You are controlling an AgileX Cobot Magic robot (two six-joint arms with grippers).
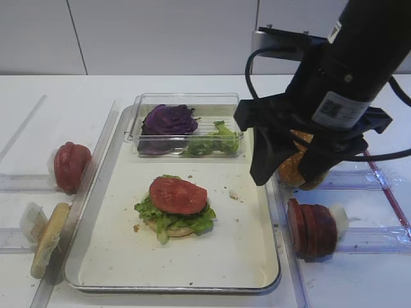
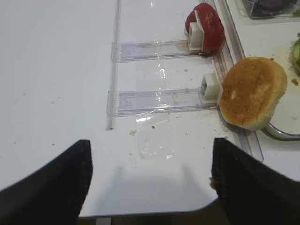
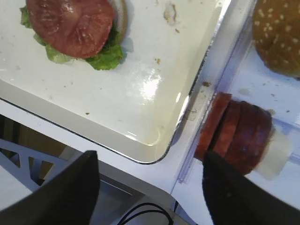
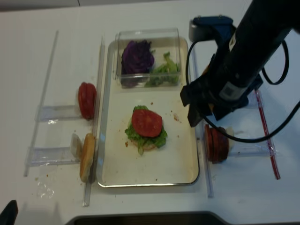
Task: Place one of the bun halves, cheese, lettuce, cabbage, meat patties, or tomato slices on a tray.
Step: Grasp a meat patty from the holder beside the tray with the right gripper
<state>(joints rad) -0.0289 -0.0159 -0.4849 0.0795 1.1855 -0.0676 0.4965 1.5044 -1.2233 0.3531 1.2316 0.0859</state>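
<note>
My right gripper (image 3: 150,187) is spread wide, holding nothing, hovering over the stack of meat patties (image 3: 234,136) in the rack just right of the tray (image 1: 253,256). On the tray: bun bottom, lettuce (image 1: 170,218), tomato slice (image 1: 178,195). My left gripper (image 2: 150,180) is also open and empty, over bare table near a bun half (image 2: 252,91).

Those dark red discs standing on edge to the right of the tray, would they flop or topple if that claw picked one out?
The meat patties look thick and hold flat faces standing on edge, so probably stiff rather than floppy. They lean together in a row against a white block, so pulling one may tip its neighbours. Being round, a loose one might roll.
</note>
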